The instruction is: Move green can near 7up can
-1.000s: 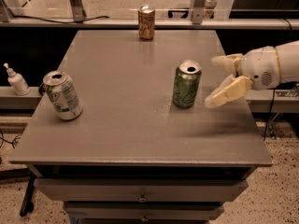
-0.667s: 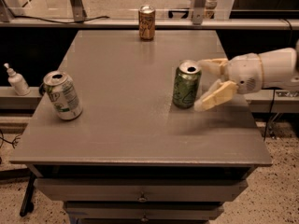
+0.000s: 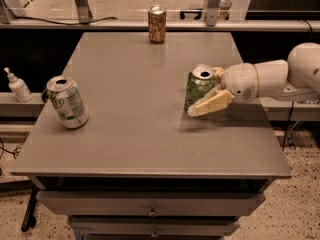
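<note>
The green can [image 3: 196, 90] stands upright on the right half of the grey table [image 3: 135, 134]. My gripper [image 3: 205, 91] reaches in from the right and straddles the can. One pale finger [image 3: 212, 104] lies across the can's near lower side and the other shows just behind its top. The jaws look open around the can and it rests on the table. The 7up can [image 3: 67, 103], white and green with a silver top, stands near the table's left edge, slightly tilted, far from the green can.
A brown-gold can [image 3: 157, 24] stands at the table's far edge. A small white pump bottle [image 3: 18, 86] sits on a ledge left of the table. Drawers [image 3: 150, 211] are below the front edge. Metal frame posts stand behind.
My gripper has moved left from beside the green can until its fingers are on both sides of it. The cans have not moved.
</note>
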